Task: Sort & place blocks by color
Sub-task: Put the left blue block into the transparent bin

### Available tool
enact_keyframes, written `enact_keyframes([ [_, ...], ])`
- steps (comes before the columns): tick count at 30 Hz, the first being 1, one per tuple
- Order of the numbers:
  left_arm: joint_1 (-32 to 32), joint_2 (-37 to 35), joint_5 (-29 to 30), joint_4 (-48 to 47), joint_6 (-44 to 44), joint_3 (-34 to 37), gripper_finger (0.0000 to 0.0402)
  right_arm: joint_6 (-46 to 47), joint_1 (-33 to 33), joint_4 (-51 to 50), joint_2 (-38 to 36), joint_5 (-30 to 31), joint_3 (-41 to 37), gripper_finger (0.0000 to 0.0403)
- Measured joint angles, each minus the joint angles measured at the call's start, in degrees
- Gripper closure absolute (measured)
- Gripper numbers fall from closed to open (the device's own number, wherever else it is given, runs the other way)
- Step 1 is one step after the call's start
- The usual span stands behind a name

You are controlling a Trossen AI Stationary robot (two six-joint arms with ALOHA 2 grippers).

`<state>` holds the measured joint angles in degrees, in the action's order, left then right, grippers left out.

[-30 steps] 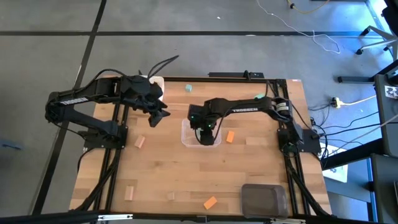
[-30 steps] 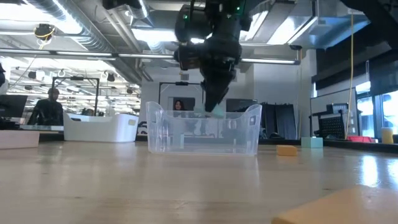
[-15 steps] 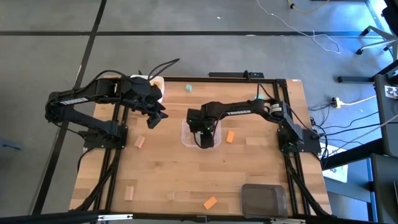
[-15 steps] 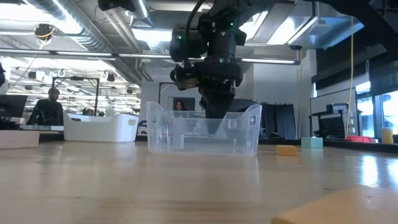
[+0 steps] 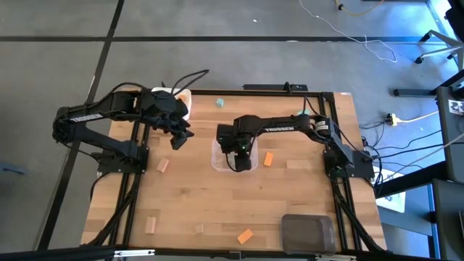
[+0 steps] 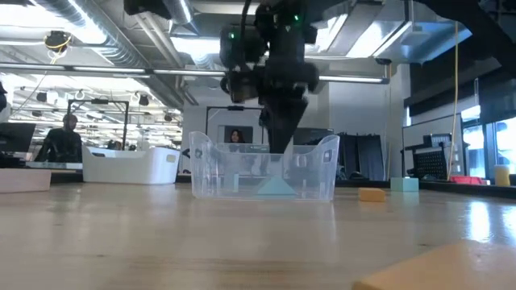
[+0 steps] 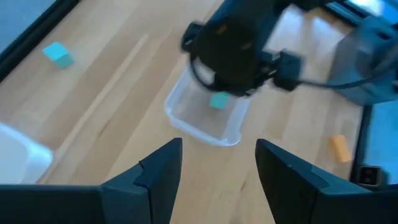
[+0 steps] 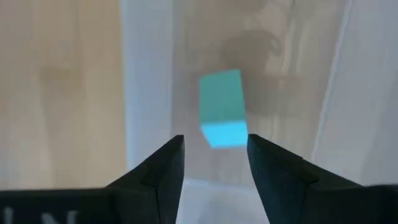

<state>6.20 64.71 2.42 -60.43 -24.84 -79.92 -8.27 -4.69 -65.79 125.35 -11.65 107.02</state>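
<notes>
A teal block [image 8: 222, 107] lies on the floor of the clear tub [image 5: 216, 161] at the table's middle, also seen through the tub's wall [image 6: 276, 188]. My right gripper [image 8: 214, 142] hangs open over it, pointing down into the tub [image 6: 280, 145], clear of the block. My left gripper [image 7: 219, 144] is open and holds nothing, raised over the table's far left [image 5: 179, 138] beside the white tub [image 5: 180, 96]. Loose blocks lie on the table: teal [image 5: 219, 103], orange [image 5: 268, 159], tan [image 5: 162, 166].
A dark grey tub [image 5: 308, 232] stands at the near right. More blocks lie near the front edge: tan [image 5: 151, 224], tan [image 5: 199, 228], orange [image 5: 245, 235]. People sit in the room behind the table [image 6: 60, 141].
My right gripper dipped into the clear tub with the teal block, let it go and rose a little. The block has dropped from the fingers onto the tub's floor.
</notes>
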Motion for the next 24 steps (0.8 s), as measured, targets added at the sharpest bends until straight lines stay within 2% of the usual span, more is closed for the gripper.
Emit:
enact_keyframes([
  [7,2.8,0.0,5.0,-0.8,-1.1,0.0,0.0205,-1.5,0.0,-5.0,-5.2,1.3,8.9,0.0226],
  [16,14.8,1.0,7.3,2.2,-3.6,0.0,0.0205,-0.6,-0.1,-5.7,-16.7,10.6,10.6,0.0225],
  [20,20.7,3.7,6.9,6.9,-4.9,0.0,0.0205,2.2,-0.1,-5.7,-21.3,11.8,10.6,0.0225],
  [24,25.9,8.2,3.8,12.2,-3.0,0.0,0.0205,4.1,-0.1,-5.9,-24.8,12.8,10.6,0.0225],
])
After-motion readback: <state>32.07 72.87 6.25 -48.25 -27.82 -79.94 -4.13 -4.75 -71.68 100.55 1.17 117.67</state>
